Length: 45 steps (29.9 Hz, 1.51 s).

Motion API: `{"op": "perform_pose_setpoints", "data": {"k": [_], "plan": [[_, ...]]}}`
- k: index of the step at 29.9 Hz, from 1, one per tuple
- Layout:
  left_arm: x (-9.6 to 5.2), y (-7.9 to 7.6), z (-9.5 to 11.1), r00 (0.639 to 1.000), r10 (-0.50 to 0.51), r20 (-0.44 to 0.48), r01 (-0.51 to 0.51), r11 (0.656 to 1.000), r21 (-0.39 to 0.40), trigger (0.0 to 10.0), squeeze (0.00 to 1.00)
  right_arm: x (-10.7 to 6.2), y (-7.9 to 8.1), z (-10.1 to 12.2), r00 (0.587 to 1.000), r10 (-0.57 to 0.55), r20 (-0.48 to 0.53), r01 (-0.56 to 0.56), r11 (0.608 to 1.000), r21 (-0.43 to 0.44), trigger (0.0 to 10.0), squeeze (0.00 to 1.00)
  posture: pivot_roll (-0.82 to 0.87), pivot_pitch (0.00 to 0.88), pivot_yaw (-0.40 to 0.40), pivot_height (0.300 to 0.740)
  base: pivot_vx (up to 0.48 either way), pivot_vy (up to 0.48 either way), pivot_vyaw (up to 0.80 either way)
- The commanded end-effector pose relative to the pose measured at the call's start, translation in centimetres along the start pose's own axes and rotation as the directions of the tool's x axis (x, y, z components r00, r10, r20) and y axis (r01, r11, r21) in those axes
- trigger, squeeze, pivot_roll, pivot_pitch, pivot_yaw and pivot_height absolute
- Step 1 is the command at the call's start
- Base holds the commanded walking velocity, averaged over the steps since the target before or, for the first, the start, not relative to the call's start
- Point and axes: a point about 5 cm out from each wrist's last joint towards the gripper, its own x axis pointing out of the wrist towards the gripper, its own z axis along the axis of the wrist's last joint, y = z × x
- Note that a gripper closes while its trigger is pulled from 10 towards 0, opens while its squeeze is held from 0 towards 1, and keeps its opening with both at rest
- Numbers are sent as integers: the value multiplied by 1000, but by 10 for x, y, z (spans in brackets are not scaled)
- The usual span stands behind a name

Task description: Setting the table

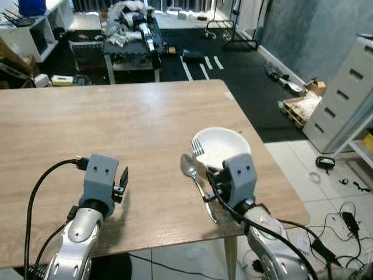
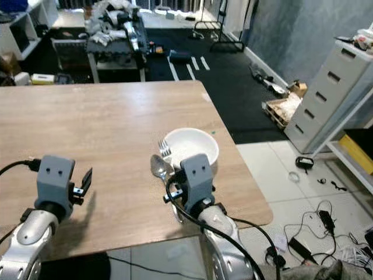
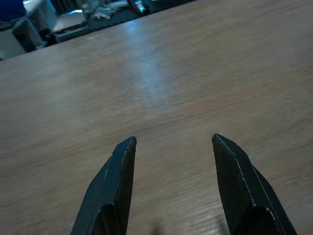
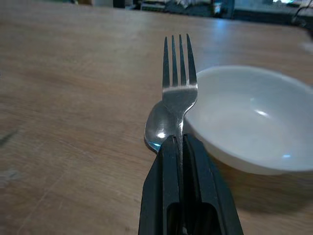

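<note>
A pale wood-grain counter (image 1: 116,134) stretches ahead of the robot, seen from its head looking down. Near the counter's right front corner sits a shallow round white bowl (image 1: 224,146). A silver metal spoon (image 1: 190,167) lies flat on the wood just beside the bowl's left side, its handle running back toward the robot.

The right end effector (image 4: 178,147) is pinched tight on the handle of a silver metal fork (image 4: 179,83). The fork points forward, tines raised over the bowl's left rim and above the spoon's bowl. From the head, the grey wrist housing covers the near part of the bowl and the fork's handle.

The left end effector (image 3: 173,142) hovers low over bare wood on the left of the counter, well apart from the bowl, its two black fingers spread wide with nothing between them.

Beyond the far edge stands a dark, cluttered workbench (image 1: 131,35) on dark flooring. To the right, a grey drawer cabinet (image 1: 344,93) stands on white tiles, with black cables (image 1: 344,219) strewn across them.
</note>
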Motion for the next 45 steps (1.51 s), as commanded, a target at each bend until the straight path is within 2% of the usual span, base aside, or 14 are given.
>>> {"op": "perform_pose_setpoints", "data": {"k": [1,8,9,11,15,19,24,26,29,31,34,39,41,45], "plan": [[-1,2,-3,1000,-1,-19,1,1000,-7,10000,0,-4,-2,-2,1000,-14,-21,15,1000,23,10000,0,40,0,48,740,0,0,0],[-1,0,-2,1000,-16,-24,16,1000,6,10000,0,-8,12,-8,997,-6,-78,15,993,116,10000,0,45,2,51,740,0,0,0],[-1,0,-2,1000,-16,-24,16,1000,6,10000,0,-8,12,-8,997,-6,-78,15,993,116,10000,0,45,2,51,740,0,0,0],[1,-2,-1,1000,-16,-22,16,1000,2,10000,0,-5,10,-23,989,-42,-143,56,994,94,10000,0,50,2,51,740,0,0,0],[2,-2,1,1000,-16,-19,16,1000,0,10000,0,-4,3,-29,986,-64,-157,72,996,48,10000,0,53,2,50,740,0,0,0],[2,-2,1,1000,-17,-19,17,1000,2,10000,0,-7,-4,-27,991,-35,-127,38,999,15,10000,0,48,4,55,740,0,0,0],[3,-2,1,1000,-20,-18,20,1000,4,10000,0,-6,-2,-21,994,-15,-110,18,1000,24,10000,0,47,4,53,740,0,0,0],[4,-3,1,1000,-21,-17,21,1000,2,10000,0,1,17,-7,996,72,-57,-69,996,53,10000,0,48,2,55,740,0,0,0],[4,-5,1,1000,-22,-17,22,1000,2,10000,0,5,26,-3,993,110,-36,-107,992,60,10000,0,48,2,55,740,0,0,0],[5,-7,2,1000,-26,-13,26,1000,2,10000,0,16,44,4,985,173,1,-172,983,71,10000,0,62,0,57,740,0,0,0],[6,-8,2,1000,-28,-11,28,1000,4,10000,0,28,59,4,976,218,9,-218,973,71,10000,0,65,0,56,740,0,0,0],[6,-8,3,1000,-29,-8,29,1000,5,10000,0,34,65,-4,975,219,-25,-217,974,71,10000,0,73,0,53,740,0,0,0],[6,-8,3,1000,-27,-5,27,1000,4,10000,0,40,67,-14,976,206,-76,-201,977,68,10000,0,75,0,50,740,0,0,0],[6,-8,4,1000,-24,-3,24,1000,2,10000,0,39,68,-27,967,221,-126,-220,975,24,10000,0,76,0,48,740,0,0,0]]}}
